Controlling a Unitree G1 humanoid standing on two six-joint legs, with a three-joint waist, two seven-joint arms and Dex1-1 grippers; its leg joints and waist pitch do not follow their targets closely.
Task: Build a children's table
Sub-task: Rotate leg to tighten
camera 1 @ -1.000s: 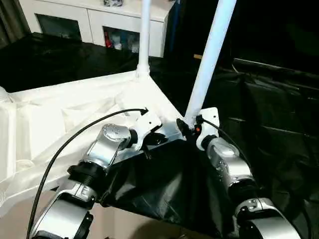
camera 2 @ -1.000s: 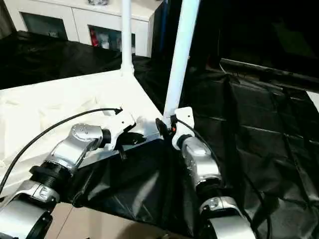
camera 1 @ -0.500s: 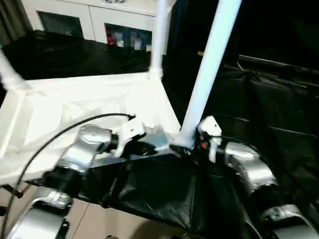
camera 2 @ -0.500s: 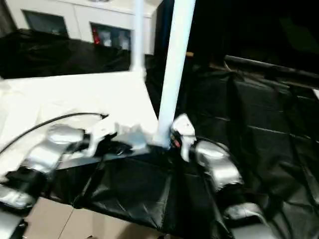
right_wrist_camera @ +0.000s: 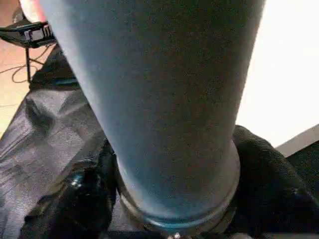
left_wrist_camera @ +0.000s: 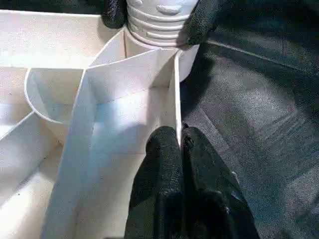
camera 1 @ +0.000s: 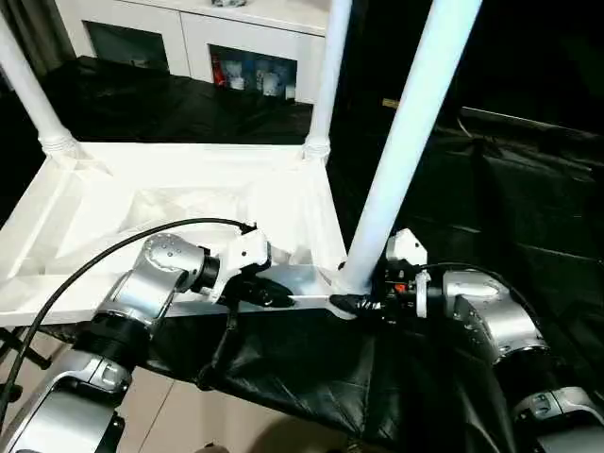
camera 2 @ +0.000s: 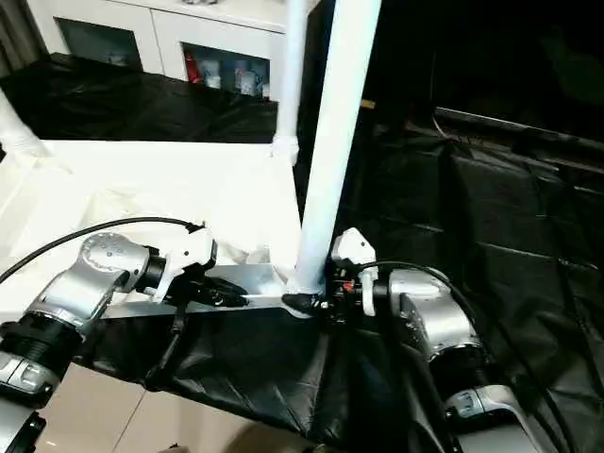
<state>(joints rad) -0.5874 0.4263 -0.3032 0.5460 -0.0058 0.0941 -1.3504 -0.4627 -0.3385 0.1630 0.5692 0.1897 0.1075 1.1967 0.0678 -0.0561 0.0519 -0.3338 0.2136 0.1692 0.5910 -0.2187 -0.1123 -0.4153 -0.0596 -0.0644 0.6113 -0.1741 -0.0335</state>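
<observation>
Here the white plastic tabletop [camera 1: 189, 203] lies upside down, ribbed underside up, on a black sheet [camera 1: 311, 368] that covers the surface around it. Three white tube legs stand in its corner sockets: the near leg [camera 1: 406, 142] rises at a slight tilt from the corner closest to the robot, a second leg [camera 1: 326, 75] stands at the far corner on the same side, and a third leg [camera 1: 28, 85] stands at the far corner on the other side.

The right gripper [camera 2: 316, 304] sits at the base of the near leg, its black fingers [right_wrist_camera: 79, 199] set on either side of the tube just above the socket, clasping it. The left gripper [left_wrist_camera: 180, 144] is just beside that corner, along the tabletop's near rim; its two fingers are pressed together on the thin upright wall of the rim, pinching it.

Beyond the tabletop, past the black sheet, stands a white cabinet [camera 1: 203, 33] with glass doors.
</observation>
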